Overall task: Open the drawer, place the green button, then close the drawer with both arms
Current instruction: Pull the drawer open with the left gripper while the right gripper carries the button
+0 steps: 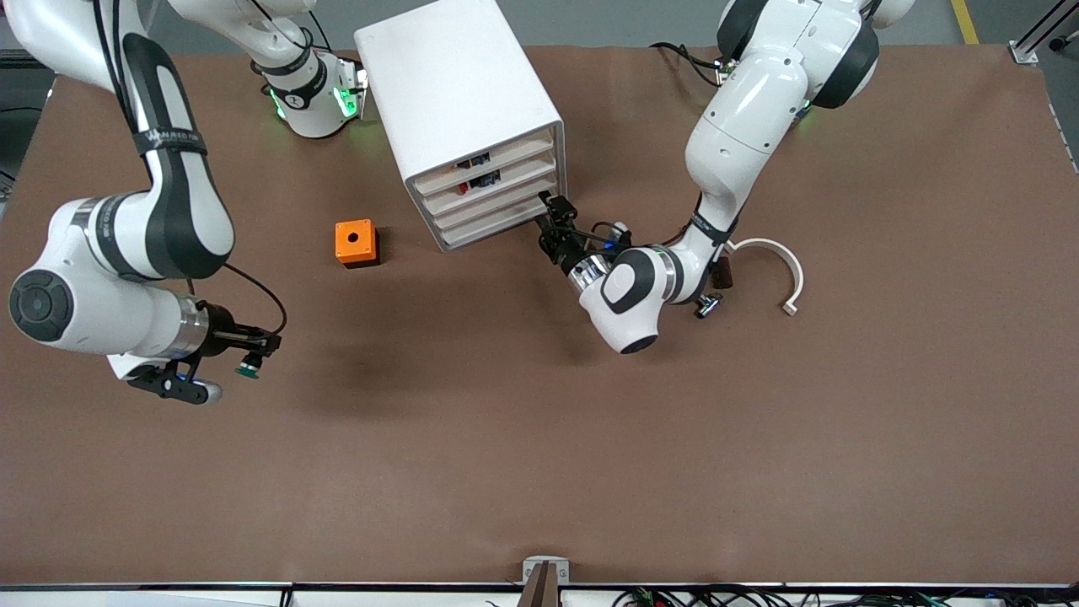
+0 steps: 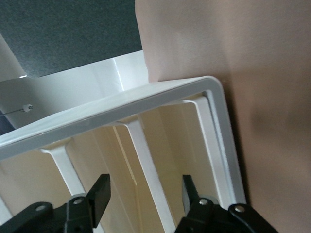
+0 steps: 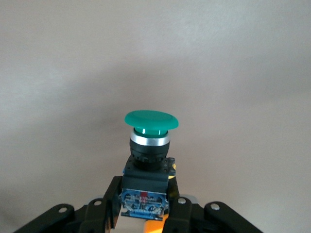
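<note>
Holding the button [image 1: 248, 367] in my right gripper [image 1: 257, 346], I find its fingers clamped on the dark body, green cap clear of the tips. That hand hangs over bare table [image 1: 523, 472] toward the right arm's end, at about seven o'clock from the orange box [image 1: 356, 243] in the front view.

My left gripper [image 1: 556, 226] is at the cabinet [image 1: 459, 93] front, at about four o'clock of its face, level with the lower drawers. Its fingers [image 2: 99, 194] stand apart, a white rib between them, neither pad touching. The drawer [image 1: 493, 211], third from top, is shut. I cannot tell which drawer's lip is straddled.
</note>
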Motion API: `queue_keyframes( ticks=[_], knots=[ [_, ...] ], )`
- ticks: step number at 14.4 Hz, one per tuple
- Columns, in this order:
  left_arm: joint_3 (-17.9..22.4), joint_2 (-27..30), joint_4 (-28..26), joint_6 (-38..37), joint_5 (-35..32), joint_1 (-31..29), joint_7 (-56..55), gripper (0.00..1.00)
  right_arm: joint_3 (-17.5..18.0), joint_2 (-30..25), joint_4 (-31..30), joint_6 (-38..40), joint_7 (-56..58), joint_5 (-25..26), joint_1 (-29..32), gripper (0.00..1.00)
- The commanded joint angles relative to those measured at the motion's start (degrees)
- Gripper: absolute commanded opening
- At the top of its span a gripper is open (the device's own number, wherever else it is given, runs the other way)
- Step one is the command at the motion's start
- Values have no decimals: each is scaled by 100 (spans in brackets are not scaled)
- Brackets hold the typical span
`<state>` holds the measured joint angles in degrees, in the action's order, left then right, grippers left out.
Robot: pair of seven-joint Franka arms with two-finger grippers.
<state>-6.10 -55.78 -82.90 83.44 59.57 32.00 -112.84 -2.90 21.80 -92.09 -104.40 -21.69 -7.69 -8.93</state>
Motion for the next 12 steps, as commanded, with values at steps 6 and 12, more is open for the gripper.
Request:
queue_keyframes(
  ticks=[6,12],
  knots=[
    [-76,-196,-77,-100,142,341,-308,43,-18,-738,7,569,-2443,154,-785,0],
    [-85,-223,-68,-267,142,535,-326,21,-9,-1160,-28,904,-3770,84,-1163,0]
  ],
)
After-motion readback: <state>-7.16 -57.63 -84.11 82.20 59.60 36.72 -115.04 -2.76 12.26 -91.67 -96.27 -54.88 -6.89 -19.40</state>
